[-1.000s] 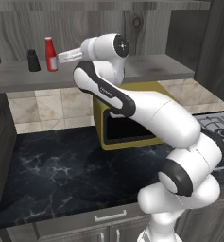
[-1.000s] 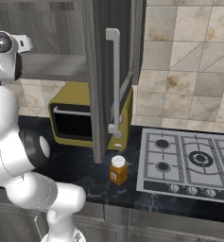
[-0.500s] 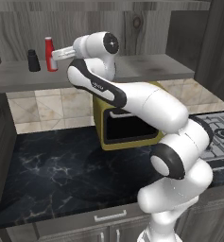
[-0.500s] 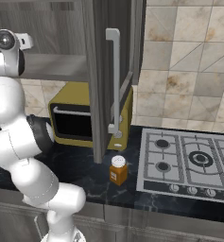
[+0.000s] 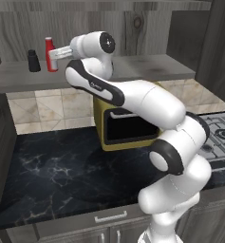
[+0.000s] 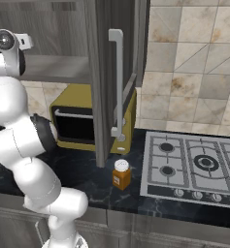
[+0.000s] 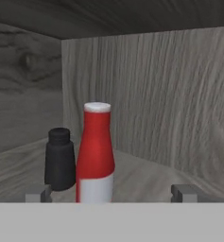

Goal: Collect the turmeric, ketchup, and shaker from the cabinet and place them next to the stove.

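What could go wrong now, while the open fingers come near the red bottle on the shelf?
1. In the hand view the ketchup bottle stands nearer the left finger than the right, so closing may push it over.
2. The black shaker stands close beside the bottle; the left finger could knock it.
3. The bottle is tall and slim on the cabinet shelf, so a bump may tip it off the edge.

a yellow-olive microwave [image 6: 75,118] sits on the black marble counter [image 5: 57,175], back against the beige tiled wall [image 6: 184,72]. grey drawers with pale handles [image 5: 110,217] run under the counter's front edge.
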### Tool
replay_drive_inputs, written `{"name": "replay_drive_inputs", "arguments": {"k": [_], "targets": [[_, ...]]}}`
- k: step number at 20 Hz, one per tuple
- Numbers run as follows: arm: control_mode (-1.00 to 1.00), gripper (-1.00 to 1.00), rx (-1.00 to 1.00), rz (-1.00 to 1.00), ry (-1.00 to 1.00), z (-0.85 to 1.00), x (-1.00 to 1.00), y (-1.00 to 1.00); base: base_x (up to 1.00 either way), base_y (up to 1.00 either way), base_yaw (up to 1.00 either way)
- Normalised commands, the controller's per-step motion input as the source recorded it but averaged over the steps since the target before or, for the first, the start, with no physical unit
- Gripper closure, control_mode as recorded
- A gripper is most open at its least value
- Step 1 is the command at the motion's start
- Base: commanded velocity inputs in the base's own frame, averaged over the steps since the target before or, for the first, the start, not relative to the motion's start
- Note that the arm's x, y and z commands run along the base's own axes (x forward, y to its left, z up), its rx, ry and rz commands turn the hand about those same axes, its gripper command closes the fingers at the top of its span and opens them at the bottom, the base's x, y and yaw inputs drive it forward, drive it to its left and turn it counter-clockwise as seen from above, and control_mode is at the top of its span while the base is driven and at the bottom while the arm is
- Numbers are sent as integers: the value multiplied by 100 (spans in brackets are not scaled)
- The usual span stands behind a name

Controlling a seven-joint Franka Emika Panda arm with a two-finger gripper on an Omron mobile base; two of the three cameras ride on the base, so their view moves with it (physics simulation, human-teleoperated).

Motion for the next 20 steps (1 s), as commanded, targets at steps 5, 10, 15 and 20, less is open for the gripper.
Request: {"name": "replay_drive_inputs", "arguments": {"k": [5, 10, 15, 20], "targets": [[-100, -100, 0, 0, 0, 0, 14, 27, 0, 0, 0], [-100, -100, 0, 0, 0, 0, 1, 9, 0, 0, 0], [-100, -100, 0, 0, 0, 0, 1, 2, 0, 0, 0], [-100, -100, 0, 0, 0, 0, 4, 6, 0, 0, 0]]}}
